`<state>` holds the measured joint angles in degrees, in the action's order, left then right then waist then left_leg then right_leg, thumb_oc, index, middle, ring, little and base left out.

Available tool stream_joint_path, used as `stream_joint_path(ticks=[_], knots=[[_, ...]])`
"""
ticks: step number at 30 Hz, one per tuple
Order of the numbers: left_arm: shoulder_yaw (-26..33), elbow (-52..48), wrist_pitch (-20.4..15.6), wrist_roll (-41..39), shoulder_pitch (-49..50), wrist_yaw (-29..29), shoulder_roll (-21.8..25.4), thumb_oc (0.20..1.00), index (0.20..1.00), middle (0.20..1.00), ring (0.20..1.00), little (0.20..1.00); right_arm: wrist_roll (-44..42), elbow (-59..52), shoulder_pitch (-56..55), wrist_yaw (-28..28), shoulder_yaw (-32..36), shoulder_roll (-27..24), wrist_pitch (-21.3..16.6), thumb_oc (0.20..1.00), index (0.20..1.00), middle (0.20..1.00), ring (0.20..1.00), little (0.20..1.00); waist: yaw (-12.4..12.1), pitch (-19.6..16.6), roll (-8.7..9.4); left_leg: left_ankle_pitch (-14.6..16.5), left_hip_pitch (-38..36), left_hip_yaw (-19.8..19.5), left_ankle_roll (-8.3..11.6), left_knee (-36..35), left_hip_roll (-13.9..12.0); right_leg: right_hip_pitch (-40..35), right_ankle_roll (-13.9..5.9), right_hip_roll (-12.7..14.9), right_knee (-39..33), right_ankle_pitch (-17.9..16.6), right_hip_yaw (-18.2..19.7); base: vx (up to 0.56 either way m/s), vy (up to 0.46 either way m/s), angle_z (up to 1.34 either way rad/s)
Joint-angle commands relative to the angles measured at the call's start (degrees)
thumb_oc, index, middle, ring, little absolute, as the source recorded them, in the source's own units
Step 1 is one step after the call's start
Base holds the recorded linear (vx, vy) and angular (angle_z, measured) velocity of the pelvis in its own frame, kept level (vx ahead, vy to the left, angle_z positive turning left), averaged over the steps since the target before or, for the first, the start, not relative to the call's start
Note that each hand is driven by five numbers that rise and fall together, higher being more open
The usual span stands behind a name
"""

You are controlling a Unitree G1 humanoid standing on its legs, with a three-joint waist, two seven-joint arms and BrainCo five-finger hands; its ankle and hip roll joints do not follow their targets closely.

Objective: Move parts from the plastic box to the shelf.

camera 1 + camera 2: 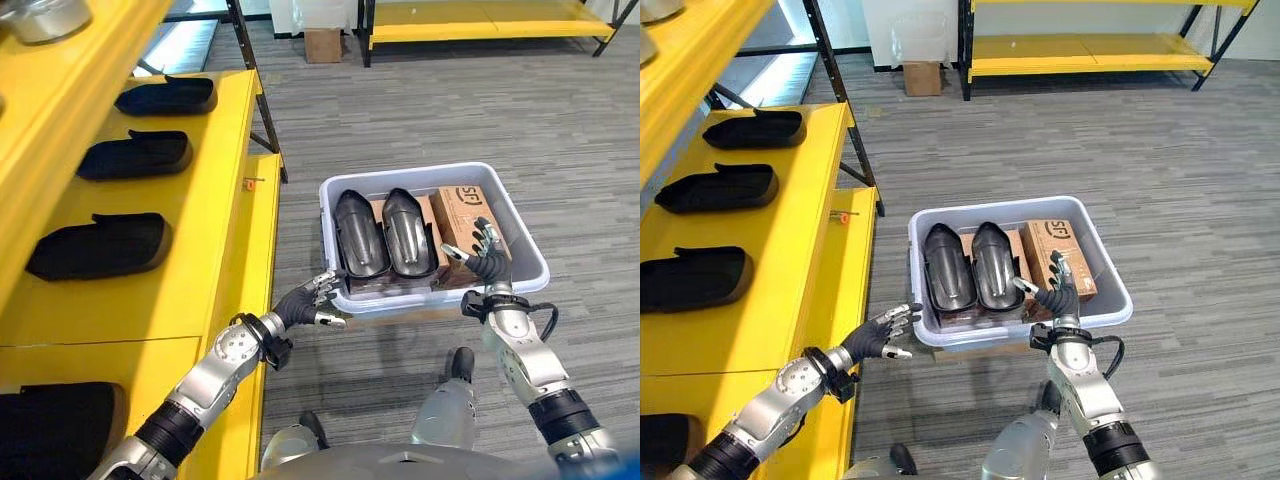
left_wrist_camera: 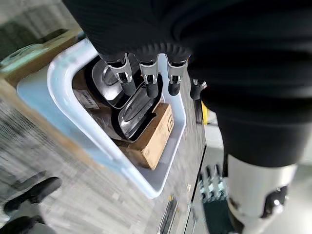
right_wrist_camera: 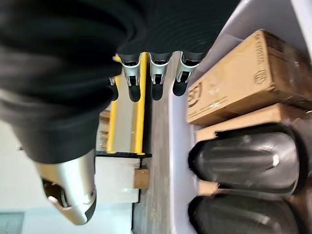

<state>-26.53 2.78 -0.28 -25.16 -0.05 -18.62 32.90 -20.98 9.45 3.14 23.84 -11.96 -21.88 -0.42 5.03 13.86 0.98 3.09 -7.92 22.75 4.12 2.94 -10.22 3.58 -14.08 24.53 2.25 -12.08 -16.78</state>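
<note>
Fingers (image 1: pixel 325 287) of the left hand (image 1: pixel 305 302) are straight and loosely spread, holding nothing, moving just beside the near left corner of the plastic box (image 1: pixel 525 240); whether the tips touch its rim cannot be told. Right hand (image 1: pixel 487 258) is raised over the near right part of the box, its fingers (image 1: pixel 1058 268) likewise fanned and empty, above the cardboard carton (image 1: pixel 462 215) that lies along the right side inside the box.

Two glossy black moulded parts (image 1: pixel 388 232) lie side by side in the box, resting on flat brown cardboard packages (image 3: pixel 243 123), with the carton to their right. The box stands on a brown support above the grey carpeted floor (image 1: pixel 450 110), just beside the yellow shelf (image 1: pixel 215 250) at the robot's left.

Three black parts (image 1: pixel 105 246) of similar shape are laid in a row on the shelf's surface, spaced apart, and a further dark one (image 1: pixel 50 425) sits on the nearest section. A small cardboard box (image 1: pixel 322 44) stands on the floor far back, near a second yellow rack (image 1: pixel 480 22).
</note>
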Motion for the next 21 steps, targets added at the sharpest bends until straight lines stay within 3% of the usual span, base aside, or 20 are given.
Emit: stream_joint_path(ticks=[1, 5, 10, 12, 21], knots=[[1.62, -5.76, -1.64, 2.27, 0.14, -2.51, 0.64, 1.000, 1.000, 1.000, 1.000, 1.000, 3.31, -4.64, 3.20, 1.86, 2.87, -2.53, -1.85, 1.000, 1.000, 1.000, 1.000, 1.000, -0.95, -1.61, -0.28, 2.37, 0.59, 3.16, -0.72, 1.84, -0.96, -2.40, 0.60, -3.38, 1.45, 2.97, -1.11, 0.16, -0.349, 0.46], [3.61, -7.32, -1.32, 0.83, 2.79, -2.33, 0.50, 1.000, 1.000, 1.000, 1.000, 1.000, 4.61, -3.45, 3.80, 3.19, 4.04, -5.33, -1.35, 1.000, 1.000, 1.000, 1.000, 1.000, -0.64, -2.47, -0.70, 0.12, 0.06, 3.50, 1.08, 1.18, -3.67, -4.97, 1.91, -7.04, 1.45, 8.91, -2.78, 0.17, -0.347, -0.10], [4.82, -8.26, -0.97, -1.15, 4.35, -0.81, -0.05, 1.000, 1.000, 1.000, 1.000, 1.000, 4.48, -1.01, 5.67, 3.53, 5.80, -7.51, -1.13, 1.000, 1.000, 1.000, 1.000, 1.000, -0.20, -2.44, -0.91, -0.54, -0.43, 5.12, 2.31, 2.66, -6.35, -5.54, 4.38, -9.46, 1.15, 10.56, -3.67, 0.12, -0.225, -0.20], [4.24, -7.80, -1.38, -2.23, 2.98, 1.77, -0.82, 1.000, 1.000, 1.000, 1.000, 1.000, 3.71, -0.27, 7.46, 3.35, 6.79, -9.46, -0.63, 1.000, 1.000, 1.000, 1.000, 1.000, 0.52, -1.65, -1.66, -3.42, 0.77, 6.44, 3.85, 5.50, -9.03, -4.06, 6.78, -11.57, 2.62, 12.67, -3.80, 0.04, -0.279, -0.33], [4.41, -5.88, -5.85, -3.15, 0.12, 10.58, -3.36, 1.000, 1.000, 1.000, 1.000, 1.000, 2.12, -0.80, 5.19, 0.39, 8.23, -9.88, -1.44, 1.000, 1.000, 1.000, 1.000, 1.000, 3.25, -1.07, -3.01, -10.88, 2.00, 10.60, 6.66, 11.10, -13.51, -3.85, 11.06, -14.70, 3.72, 16.20, -4.85, 0.04, -0.159, -0.08]])
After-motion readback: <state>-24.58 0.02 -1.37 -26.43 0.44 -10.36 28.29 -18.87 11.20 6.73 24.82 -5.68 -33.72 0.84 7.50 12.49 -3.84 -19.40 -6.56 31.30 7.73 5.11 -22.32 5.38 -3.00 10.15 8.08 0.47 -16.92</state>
